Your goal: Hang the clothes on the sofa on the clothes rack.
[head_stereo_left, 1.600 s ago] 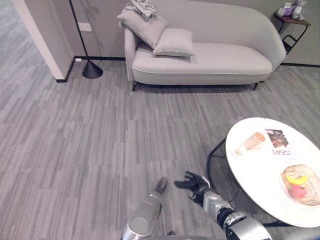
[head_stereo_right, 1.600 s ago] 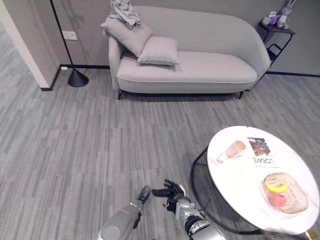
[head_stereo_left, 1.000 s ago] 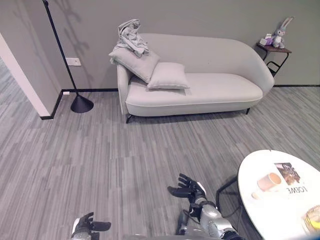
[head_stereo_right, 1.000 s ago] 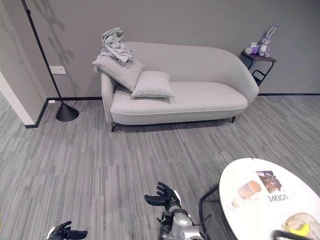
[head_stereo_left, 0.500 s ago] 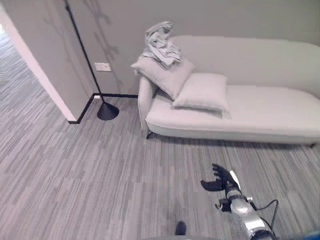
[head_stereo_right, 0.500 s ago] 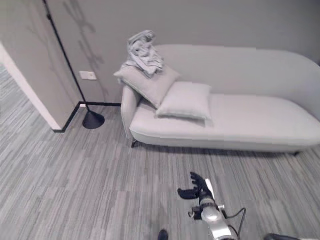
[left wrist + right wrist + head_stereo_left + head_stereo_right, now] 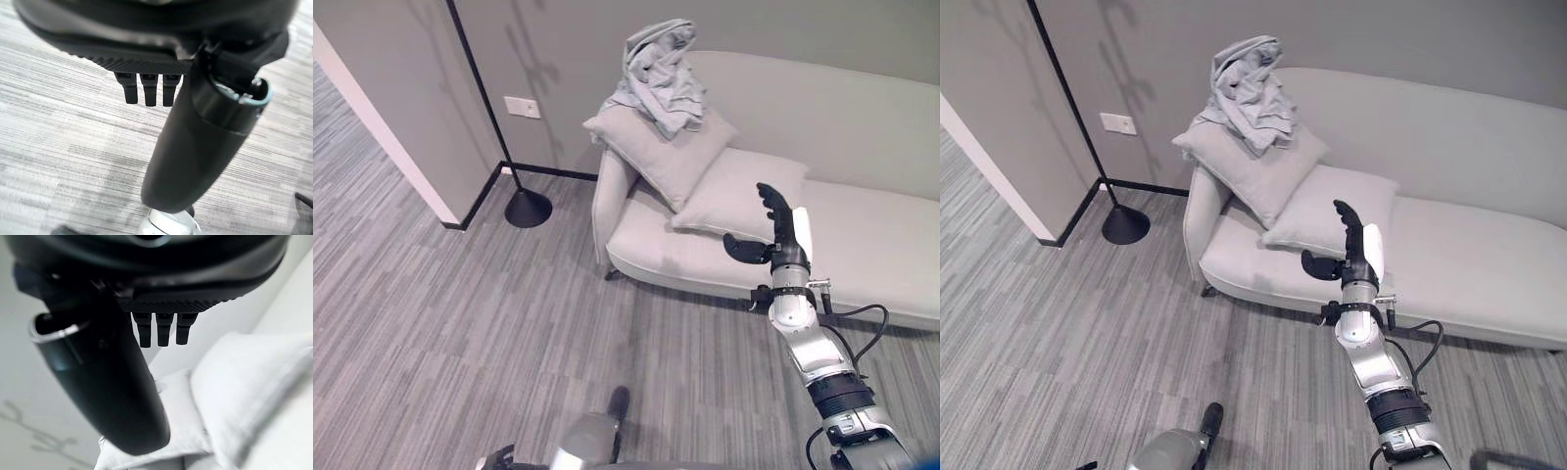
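Grey plank-patterned floor runs up to a plain grey wall, where a slim black clothes rack stands on a cone base beside a rounded, pale upholstered sofa. Two soft square cushions lean at the sofa's armrest end. The right hand is raised upright in front of them, fingers straight and spread, thumb out, touching nothing. The left hand hangs low over the floor, fingers straight. The clothes, a crumpled light-grey heap, sit atop the upper cushion.
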Controlling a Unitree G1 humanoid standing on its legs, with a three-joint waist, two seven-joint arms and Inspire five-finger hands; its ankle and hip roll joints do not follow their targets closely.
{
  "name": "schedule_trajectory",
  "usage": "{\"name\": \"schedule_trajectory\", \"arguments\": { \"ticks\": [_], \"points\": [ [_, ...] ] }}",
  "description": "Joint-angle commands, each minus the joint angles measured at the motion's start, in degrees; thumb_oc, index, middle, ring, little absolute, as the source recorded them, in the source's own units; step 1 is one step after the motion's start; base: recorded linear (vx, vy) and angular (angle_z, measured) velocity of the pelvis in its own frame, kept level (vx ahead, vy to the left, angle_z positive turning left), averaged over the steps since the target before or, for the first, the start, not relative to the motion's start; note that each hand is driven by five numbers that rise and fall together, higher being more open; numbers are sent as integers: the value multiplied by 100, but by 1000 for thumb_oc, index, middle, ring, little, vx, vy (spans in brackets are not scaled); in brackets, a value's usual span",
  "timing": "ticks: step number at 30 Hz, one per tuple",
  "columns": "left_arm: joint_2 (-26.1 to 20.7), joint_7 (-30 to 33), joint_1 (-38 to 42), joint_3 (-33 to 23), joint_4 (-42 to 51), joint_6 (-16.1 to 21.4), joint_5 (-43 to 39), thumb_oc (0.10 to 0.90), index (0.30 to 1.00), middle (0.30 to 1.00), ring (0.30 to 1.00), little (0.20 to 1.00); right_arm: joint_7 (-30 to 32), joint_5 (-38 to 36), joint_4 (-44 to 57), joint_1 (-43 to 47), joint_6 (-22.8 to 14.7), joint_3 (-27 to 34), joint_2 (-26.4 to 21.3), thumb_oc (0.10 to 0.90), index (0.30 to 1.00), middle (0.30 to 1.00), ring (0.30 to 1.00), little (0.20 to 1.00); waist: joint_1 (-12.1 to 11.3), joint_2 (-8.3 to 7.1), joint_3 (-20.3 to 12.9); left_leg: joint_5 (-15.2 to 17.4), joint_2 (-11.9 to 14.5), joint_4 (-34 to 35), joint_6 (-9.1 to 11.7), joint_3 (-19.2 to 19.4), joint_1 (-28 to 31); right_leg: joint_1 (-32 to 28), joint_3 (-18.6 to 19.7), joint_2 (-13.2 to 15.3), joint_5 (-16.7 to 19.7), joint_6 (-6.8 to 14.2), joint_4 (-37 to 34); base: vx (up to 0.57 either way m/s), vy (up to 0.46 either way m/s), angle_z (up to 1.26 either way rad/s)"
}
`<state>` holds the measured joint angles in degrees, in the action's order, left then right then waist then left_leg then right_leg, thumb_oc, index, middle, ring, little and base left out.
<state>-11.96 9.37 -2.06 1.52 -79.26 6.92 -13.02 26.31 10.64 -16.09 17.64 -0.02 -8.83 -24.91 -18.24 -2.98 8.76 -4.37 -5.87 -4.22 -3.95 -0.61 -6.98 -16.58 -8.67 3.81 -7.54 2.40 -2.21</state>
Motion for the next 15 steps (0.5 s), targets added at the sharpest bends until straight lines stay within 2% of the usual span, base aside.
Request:
{"name": "schedule_trajectory", "arguments": {
  "ticks": [1, 2, 3, 4, 5, 7, 8, 10, 11, 13, 14, 15],
  "points": [
    [-208, 119, -158, 232, -258, 31, 169, 800, 900, 900, 900, 900, 804, 188, 330, 732, -360, 728, 6, 800, 900, 900, 900, 900, -292, -359, -639, -344, -115, 879, 44, -463, 147, 372, -117, 141, 364, 411, 860, 300, 210, 7],
    [-247, 136, -175, 249, -222, 44, 239, 800, 900, 900, 900, 900, 819, 199, 335, 770, -357, 766, -4, 800, 900, 900, 900, 900, -296, -339, -630, -316, -131, 906, -16, -484, 336, 554, -160, 267, 648, 536, 1381, 372, 307, 2],
    [-278, 201, -160, 354, -182, 69, 384, 800, 900, 900, 900, 900, 890, 165, 349, 854, -381, 848, 24, 800, 900, 900, 900, 900, -217, -258, -563, -238, -129, 922, -109, -524, 555, 833, -206, 443, 1111, 680, 2157, 250, 255, -1],
    [-312, 227, -126, 509, -137, 64, 543, 800, 900, 900, 900, 900, 966, 130, 387, 904, -399, 914, 19, 800, 900, 900, 900, 900, -127, -156, -550, -141, -63, 922, -153, -588, 721, 1036, -248, 513, 1306, 694, 2748, 289, 322, 20],
    [-365, 234, -23, 810, -34, 81, 772, 800, 900, 900, 900, 900, 1161, -1, 454, 937, -533, 1060, 48, 800, 900, 900, 900, 900, 43, 71, -498, -52, 74, 922, -213, -753, 942, 1509, -376, 571, 1328, 622, 3712, 196, 217, 45],
    [-371, 229, 10, 943, 21, 81, 853, 800, 900, 900, 900, 900, 1316, -23, 487, 973, -589, 1166, 43, 800, 900, 900, 900, 900, 99, 95, -513, 13, 98, 922, -210, -823, 1009, 1756, -513, 747, 1257, 614, 3970, 165, 87, 60],
    [-403, 244, 49, 1007, 68, 69, 891, 800, 900, 900, 900, 900, 1439, -24, 564, 1003, -628, 1235, 38, 800, 900, 900, 900, 900, 113, 71, -507, 107, 135, 922, -176, -863, 1061, 1857, -733, 981, 1174, 611, 3831, 195, -39, 58],
    [-427, 282, 145, 1058, 167, 93, 876, 800, 900, 900, 900, 900, 1571, -27, 890, 948, -687, 1464, 9, 800, 900, 900, 900, 900, 169, 40, -423, 223, 206, 922, -88, -1029, 1138, 2002, -804, 1123, 1132, 586, 3142, 156, -179, 56],
    [-408, 296, 194, 1102, 228, 112, 887, 800, 900, 900, 900, 900, 1669, -9, 1020, 941, -712, 1579, -27, 800, 900, 900, 900, 900, 200, 17, -385, 300, 209, 922, -44, -1130, 1164, 2014, -700, 1144, 1086, 604, 2745, 175, -260, 55],
    [-362, 343, 368, 1271, 251, 154, 993, 800, 900, 900, 900, 900, 1958, -2, 1335, 866, -805, 1920, -57, 800, 900, 900, 900, 900, 310, -62, -307, 455, 233, 922, 84, -1403, 1205, 2029, -278, 1028, 1228, 663, 1250, 183, -262, 64],
    [-336, 365, 437, 1355, 223, 174, 1059, 800, 900, 900, 900, 900, 2056, 6, 1474, 832, -847, 2082, -65, 800, 900, 900, 900, 900, 362, -95, -287, 466, 232, 922, 113, -1553, 1209, 2057, -24, 967, 1518, 724, 743, 116, -153, 55],
    [-337, 365, 440, 1359, 219, 176, 1060, 800, 900, 900, 900, 900, 2055, 8, 1480, 826, -845, 2088, -63, 800, 900, 900, 900, 900, 356, -92, -290, 467, 237, 922, 113, -1552, 1208, 2041, -28, 959, 1542, 724, 705, 141, -158, 67]
  ]
}}
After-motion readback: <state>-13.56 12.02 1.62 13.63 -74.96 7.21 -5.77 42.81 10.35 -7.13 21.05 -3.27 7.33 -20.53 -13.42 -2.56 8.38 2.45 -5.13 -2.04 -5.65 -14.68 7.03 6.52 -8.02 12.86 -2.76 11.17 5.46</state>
